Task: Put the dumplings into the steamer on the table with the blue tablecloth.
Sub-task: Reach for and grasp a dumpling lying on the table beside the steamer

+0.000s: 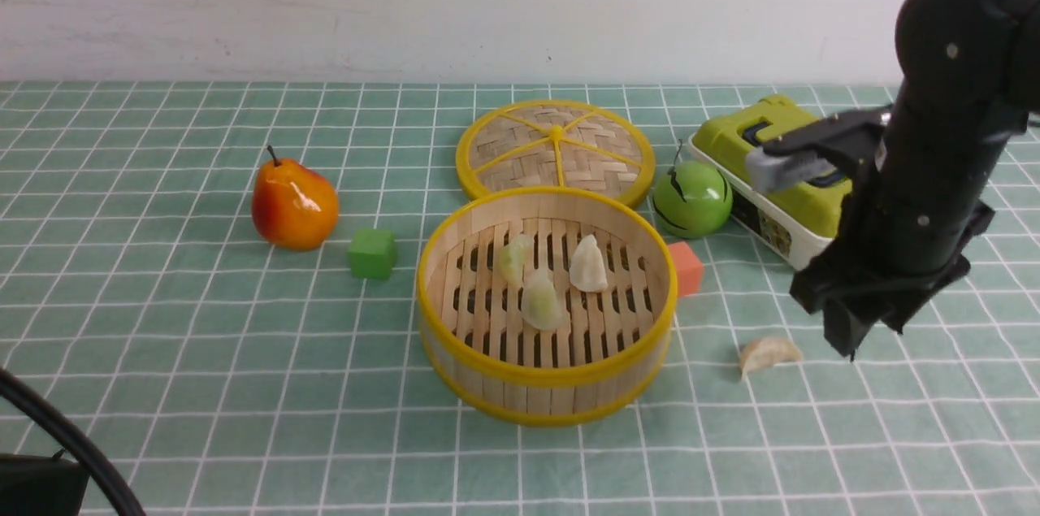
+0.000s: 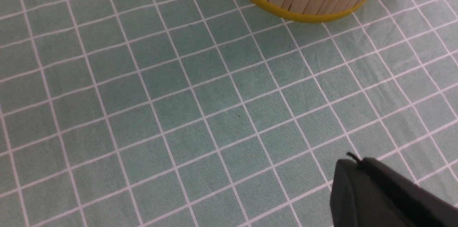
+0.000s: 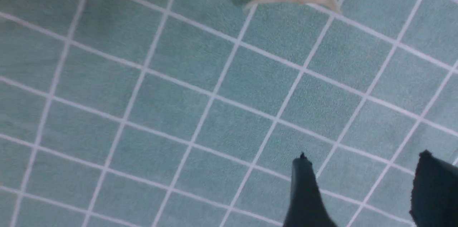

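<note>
Counter (image 1: 162,353): teal-green with white grid. Steamer (image 1: 544,376): yellow rims, pale wooden slats. Dumplings (image 1: 588,264): cream to greenish-white.

steamer (image 1: 546,386): three dumplings (image 1: 543,301) inside | fourth dumpling (image 1: 768,353): right, on table (image 1: 203,353)

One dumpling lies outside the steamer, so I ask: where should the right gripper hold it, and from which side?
Probably grip the dumpling across its thick middle, straight down from above: it lies low and alone on the tablecloth, a crescent narrow across, and the open right gripper hangs nearby.
</note>
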